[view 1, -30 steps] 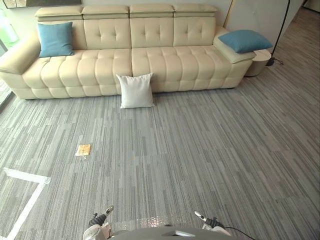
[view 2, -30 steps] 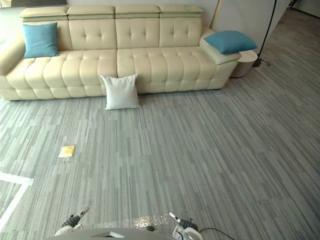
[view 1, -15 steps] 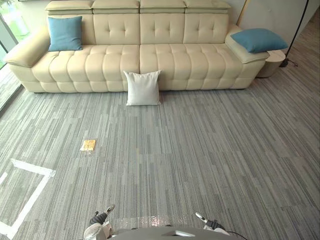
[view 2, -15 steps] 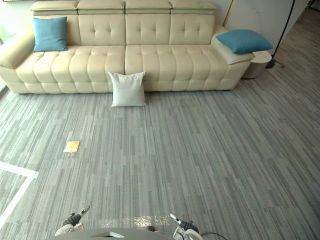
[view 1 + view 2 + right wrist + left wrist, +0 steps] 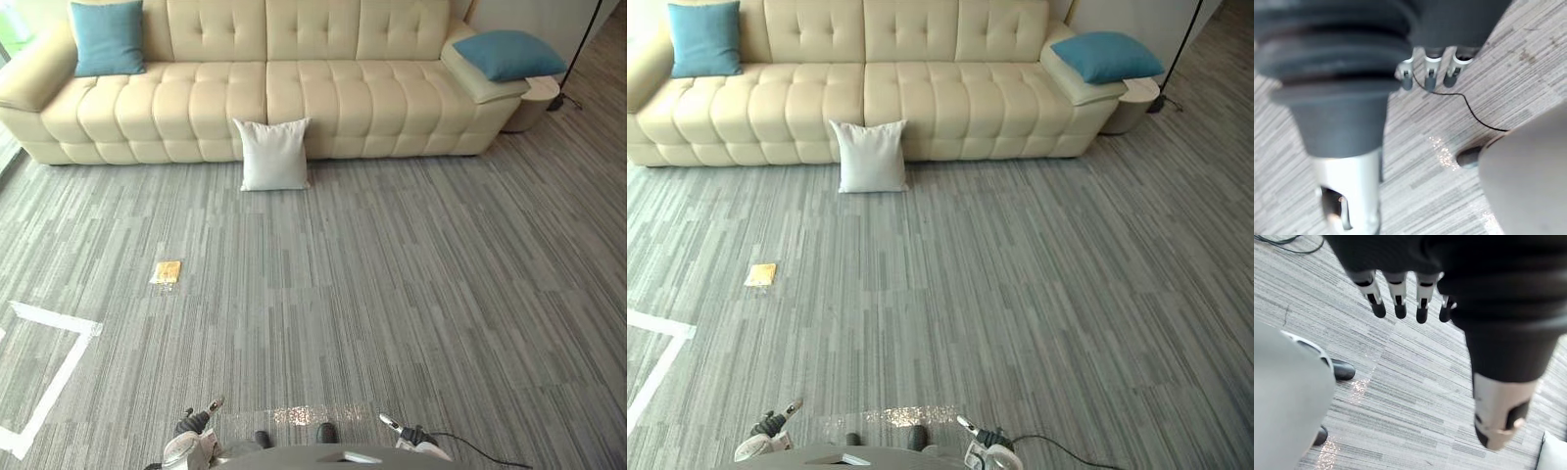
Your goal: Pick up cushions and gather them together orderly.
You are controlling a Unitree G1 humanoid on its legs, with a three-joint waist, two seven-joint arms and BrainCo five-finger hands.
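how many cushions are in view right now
3. One blue cushion leans on the backrest at the left end of the sofa, another blue cushion lies on its right armrest, and a white cushion stands on the floor against its front. None looks hidden.

The grey carpeted floor [image 5: 411, 294] carried a white cushion [image 5: 273, 155] leaning against the cream sofa [image 5: 196, 110], and a small yellow card [image 5: 167, 271]. A blue cushion [image 5: 106, 37] stood on the sofa's seat, and a second blue cushion [image 5: 508, 55] lay on its armrest.
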